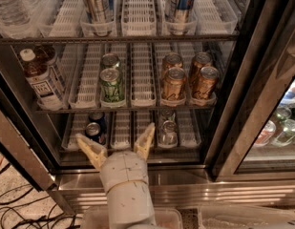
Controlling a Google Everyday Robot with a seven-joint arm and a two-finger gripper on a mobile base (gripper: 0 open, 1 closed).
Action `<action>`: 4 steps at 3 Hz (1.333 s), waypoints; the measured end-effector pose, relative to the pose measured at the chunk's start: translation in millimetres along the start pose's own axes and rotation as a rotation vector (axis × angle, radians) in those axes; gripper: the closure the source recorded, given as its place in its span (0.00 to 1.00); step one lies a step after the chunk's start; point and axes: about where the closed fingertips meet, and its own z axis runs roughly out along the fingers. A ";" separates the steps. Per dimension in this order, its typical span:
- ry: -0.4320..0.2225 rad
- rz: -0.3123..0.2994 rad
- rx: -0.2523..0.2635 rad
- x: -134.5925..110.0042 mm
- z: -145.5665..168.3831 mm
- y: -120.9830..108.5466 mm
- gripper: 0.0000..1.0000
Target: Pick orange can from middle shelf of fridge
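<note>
Several orange cans stand on the middle shelf [137, 108] of the open fridge [233, 80], in two lanes at the right; the front pair are one orange can [173, 84] and another [205, 82], with two more behind them. A green can [111, 84] stands in a lane to their left. My gripper [117, 144] is open, its two tan fingers spread wide, low in front of the bottom shelf. It is below and left of the orange cans and touches nothing.
A brown bottle [41, 78] stands at the left of the middle shelf. Tall slim cans [97, 4] stand on the top shelf. A small blue can [95, 128] and a silver can [168, 131] sit on the bottom shelf. More cans [280, 125] show behind glass at right. Cables lie on the floor at left.
</note>
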 end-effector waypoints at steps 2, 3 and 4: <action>0.022 -0.001 0.045 7.5 -2.6 -8.9 0.00; 0.036 0.026 0.114 12.7 -0.4 -35.0 0.00; 0.049 0.016 0.242 15.1 -4.7 -83.9 0.00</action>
